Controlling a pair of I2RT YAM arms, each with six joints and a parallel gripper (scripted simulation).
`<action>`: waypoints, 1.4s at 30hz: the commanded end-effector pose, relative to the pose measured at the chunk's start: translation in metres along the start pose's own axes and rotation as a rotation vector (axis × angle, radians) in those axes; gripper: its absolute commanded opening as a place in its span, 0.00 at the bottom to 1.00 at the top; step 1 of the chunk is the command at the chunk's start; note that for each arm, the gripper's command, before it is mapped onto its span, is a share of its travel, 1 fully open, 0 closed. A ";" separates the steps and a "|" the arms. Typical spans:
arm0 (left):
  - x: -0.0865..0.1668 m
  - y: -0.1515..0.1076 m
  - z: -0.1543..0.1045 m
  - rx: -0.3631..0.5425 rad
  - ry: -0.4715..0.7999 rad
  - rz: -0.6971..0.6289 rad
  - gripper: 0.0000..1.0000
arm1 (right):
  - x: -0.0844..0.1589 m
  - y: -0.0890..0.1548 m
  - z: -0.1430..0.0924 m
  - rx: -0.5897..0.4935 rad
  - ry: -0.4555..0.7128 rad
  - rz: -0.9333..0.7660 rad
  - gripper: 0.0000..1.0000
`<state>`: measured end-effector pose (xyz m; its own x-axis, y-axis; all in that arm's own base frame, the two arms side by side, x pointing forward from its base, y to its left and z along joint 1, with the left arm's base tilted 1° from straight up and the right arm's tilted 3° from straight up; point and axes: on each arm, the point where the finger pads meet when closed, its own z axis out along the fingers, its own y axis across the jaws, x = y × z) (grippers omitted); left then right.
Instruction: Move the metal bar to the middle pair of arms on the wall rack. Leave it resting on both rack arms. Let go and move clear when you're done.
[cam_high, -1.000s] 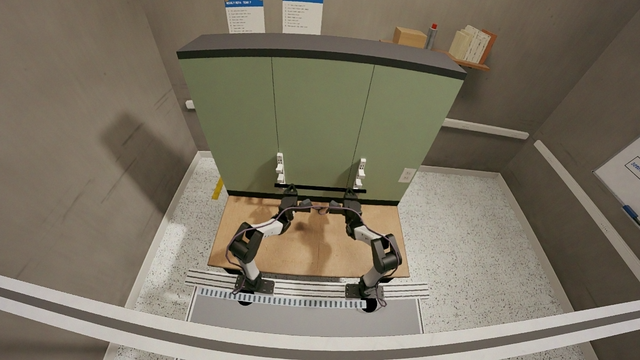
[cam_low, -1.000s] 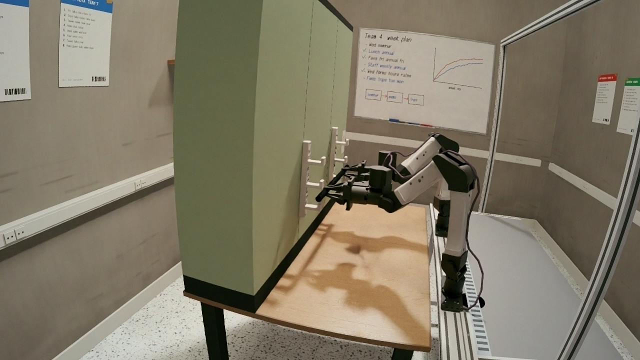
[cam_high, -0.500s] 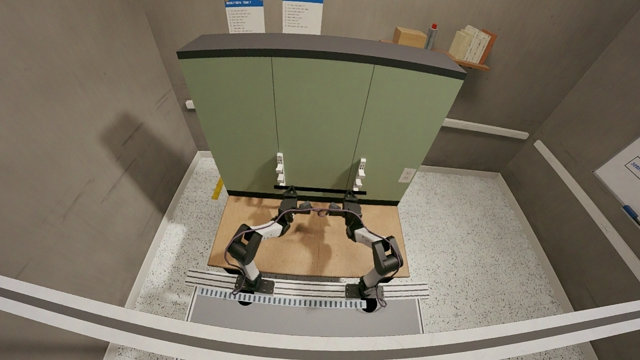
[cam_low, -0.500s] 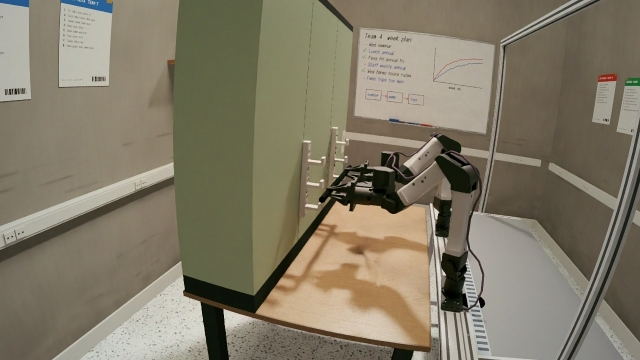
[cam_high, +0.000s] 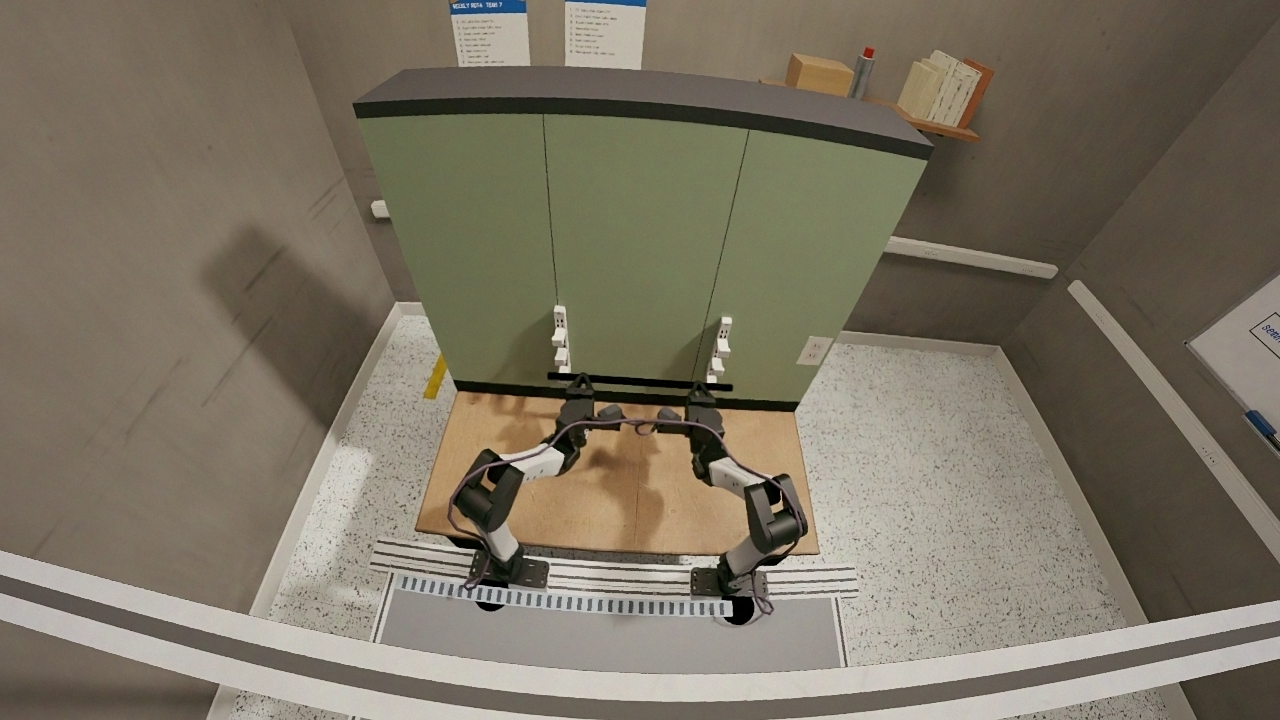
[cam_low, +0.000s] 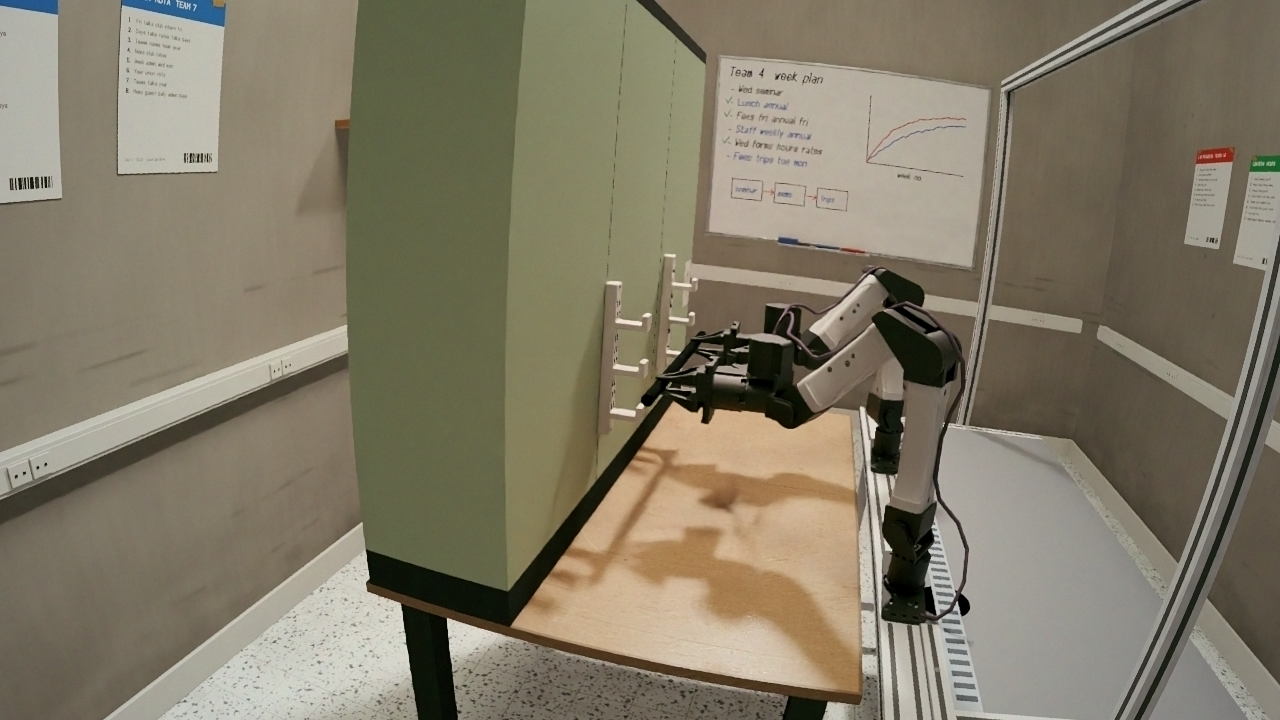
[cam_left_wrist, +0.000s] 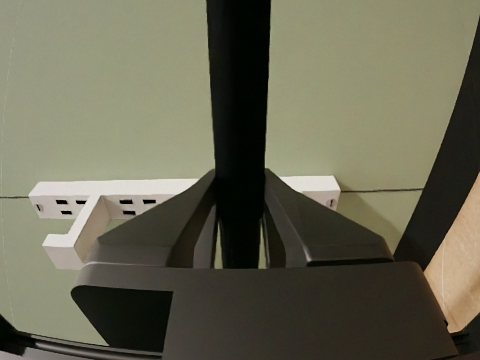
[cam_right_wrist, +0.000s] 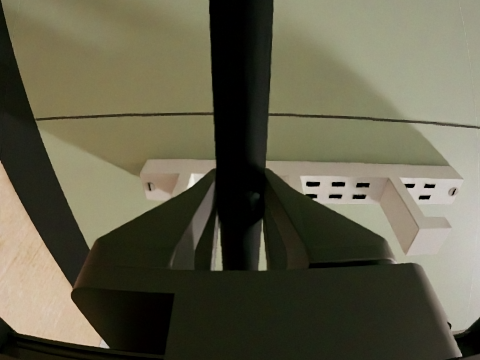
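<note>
The black metal bar (cam_high: 640, 382) (cam_left_wrist: 239, 75) (cam_right_wrist: 241, 75) is level, held in front of the wall rack (cam_high: 560, 313) (cam_low: 608, 340). Its near end in the exterior view is below the near middle arm (cam_low: 631, 368) and just above and outward of the lowest arm's tip. My left gripper (cam_high: 580, 379) (cam_low: 662, 388) (cam_left_wrist: 240, 180) is shut on the bar near its left end. My right gripper (cam_high: 698, 387) (cam_right_wrist: 240, 180) is shut on it near its right end. The middle arms (cam_high: 561, 355) (cam_high: 716, 367) show no bar on them. The lowest arms are partly hidden in the top view.
The green wall panel (cam_high: 644, 223) (cam_low: 554, 268) stands behind the rack. The wooden table (cam_high: 626, 528) (cam_low: 716, 644) is below both arms. The top rack arms (cam_high: 559, 336) (cam_high: 722, 346) stick out above the middle pair. A dark strip (cam_high: 760, 403) runs along the panel's foot.
</note>
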<state>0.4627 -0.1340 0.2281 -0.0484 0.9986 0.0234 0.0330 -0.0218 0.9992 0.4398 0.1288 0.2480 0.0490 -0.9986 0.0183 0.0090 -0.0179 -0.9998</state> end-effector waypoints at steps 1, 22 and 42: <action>0.002 0.007 -0.006 -0.026 0.005 -0.005 0.00 | -0.002 -0.007 -0.007 0.024 -0.001 0.003 0.00; 0.002 0.005 -0.014 -0.026 0.005 -0.005 0.00 | -0.002 -0.006 -0.014 0.024 -0.001 0.003 0.00; 0.002 0.004 -0.039 -0.026 0.005 -0.005 0.00 | -0.002 -0.005 -0.039 0.024 -0.001 0.003 0.00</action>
<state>0.4308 -0.1358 0.2285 -0.0498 0.9986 0.0204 0.0253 -0.0191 0.9995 0.4085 0.1274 0.2477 0.0492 -0.9986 0.0183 0.0169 -0.0175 -0.9997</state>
